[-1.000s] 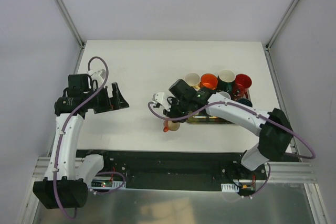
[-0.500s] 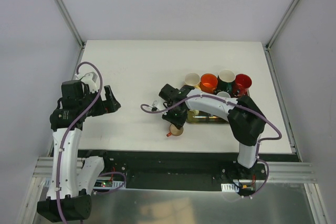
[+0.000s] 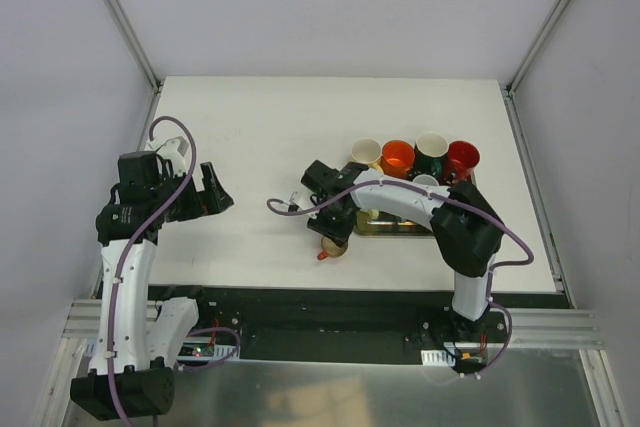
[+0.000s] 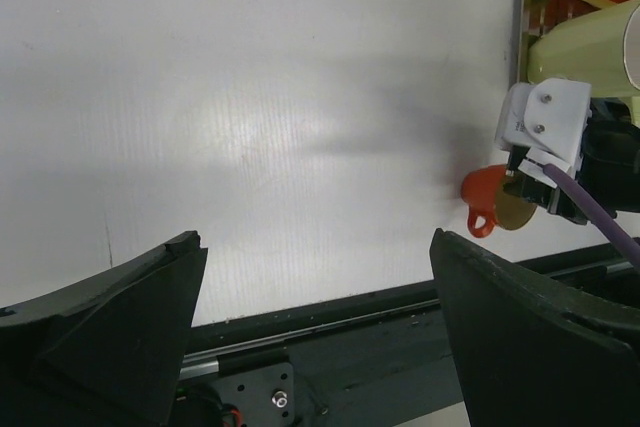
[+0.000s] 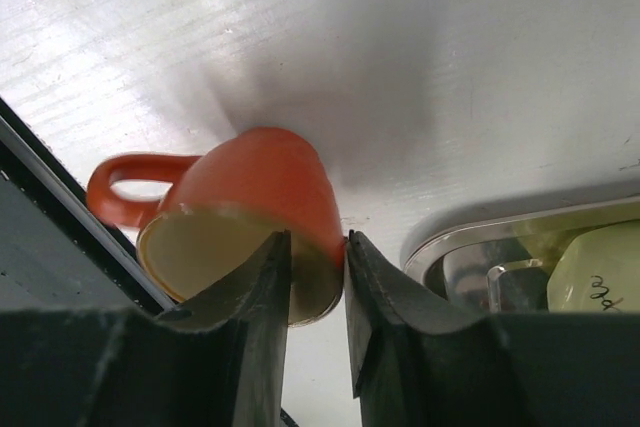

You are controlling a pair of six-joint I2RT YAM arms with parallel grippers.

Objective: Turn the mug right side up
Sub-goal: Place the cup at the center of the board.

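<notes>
Just left of the tray [image 3: 400, 233], near the table's near edge, the orange mug [image 3: 333, 247] sits mouth up. The right gripper [image 3: 331, 235] straddles its rim, one finger inside and one outside; I cannot tell whether it grips. Far left, the left gripper [image 3: 215, 195] hangs spread wide, grasping nothing.

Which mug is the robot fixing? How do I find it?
Look at the white table for the metal tray crowded with mugs. Just off its near left corner, the right gripper straddles the orange mug's rim. It's the only mug outside the tray, tan inside.
</notes>
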